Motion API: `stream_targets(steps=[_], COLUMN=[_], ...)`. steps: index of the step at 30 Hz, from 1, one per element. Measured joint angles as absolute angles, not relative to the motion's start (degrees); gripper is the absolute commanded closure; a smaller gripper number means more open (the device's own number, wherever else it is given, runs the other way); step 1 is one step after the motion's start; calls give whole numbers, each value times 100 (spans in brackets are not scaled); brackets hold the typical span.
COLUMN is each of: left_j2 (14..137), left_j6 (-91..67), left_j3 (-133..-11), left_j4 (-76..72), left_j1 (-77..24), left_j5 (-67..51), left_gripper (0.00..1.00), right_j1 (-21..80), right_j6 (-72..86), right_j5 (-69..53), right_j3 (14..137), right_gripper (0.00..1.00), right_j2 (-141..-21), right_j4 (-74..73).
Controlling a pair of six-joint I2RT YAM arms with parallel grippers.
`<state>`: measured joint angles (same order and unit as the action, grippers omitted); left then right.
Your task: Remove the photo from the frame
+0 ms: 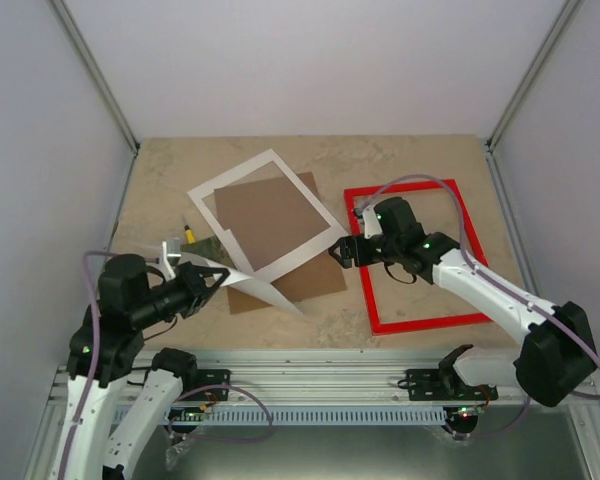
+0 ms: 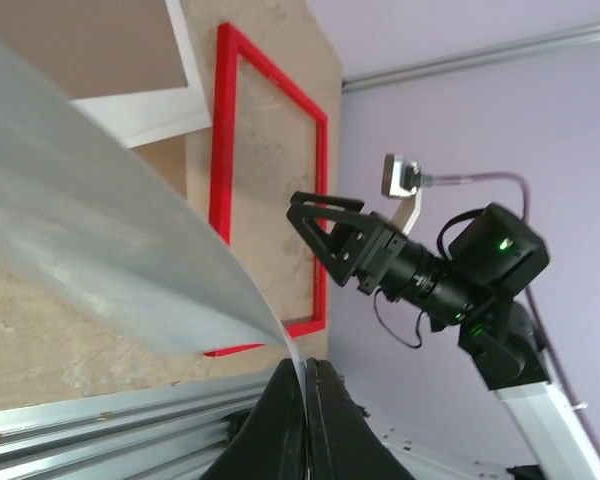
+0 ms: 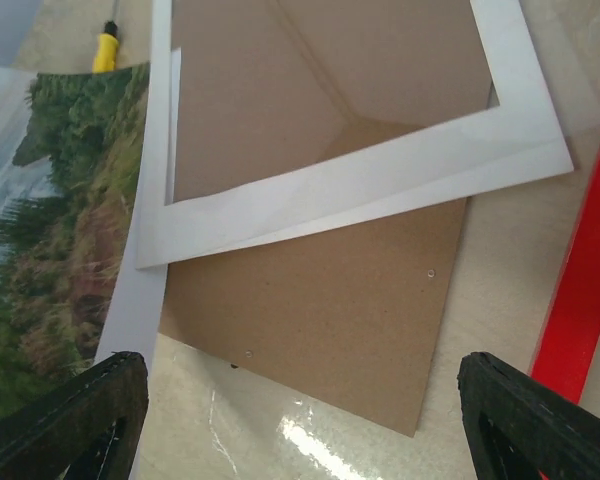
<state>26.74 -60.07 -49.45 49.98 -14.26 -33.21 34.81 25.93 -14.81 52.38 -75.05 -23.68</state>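
Note:
The photo (image 1: 263, 290) is outside the frame and lifted at the near left, with its white back showing. Its landscape side shows in the right wrist view (image 3: 60, 230). My left gripper (image 1: 220, 278) is shut on the photo's edge. In the left wrist view the fingers (image 2: 280, 430) pinch the curved sheet (image 2: 110, 240). The red frame (image 1: 370, 290) lies flat and empty on the right and also shows in the left wrist view (image 2: 223, 130). My right gripper (image 1: 340, 250) hovers open and empty by the frame's left side. Its fingertips (image 3: 65, 420) are wide apart.
A white cut-out mat (image 1: 212, 205) lies over a brown backing board (image 1: 280, 225) at the centre, and both show in the right wrist view (image 3: 380, 180) (image 3: 330, 300). A small yellow object (image 1: 189, 233) lies left of the mat. A glossy patch (image 3: 320, 445) shines on the table.

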Motion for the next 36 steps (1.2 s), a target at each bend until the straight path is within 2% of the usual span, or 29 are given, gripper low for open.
stream_targets(steps=[7,15,25,30,36], left_j2=[2847,3671,5564,6683,8005], left_j6=[-6130,-6169,-6010,-5894,-5763], left_j3=[-6285,-7647,-8646,-9050,-10162], left_j4=[5640,5841,4908,4394,3913], left_j1=[-1426,-1426,-1426,-1426,-1426], left_j5=[-2764,-2300,-2292,-2519,-2891], left_gripper=[95,95,97,97,98], right_j1=[3479,3465,3389,3317,3223], right_j6=[2480,2309,2163,2134,2071], right_j5=[-1472,-1288,-740,-384,1], right_j3=[5212,5188,5019,4899,4856], right_gripper=[14,12,3,2,2], right_j2=[-6945,-6469,-5905,-5599,-5341], right_j4=[-2556,-2836,-3020,-3164,-3251])
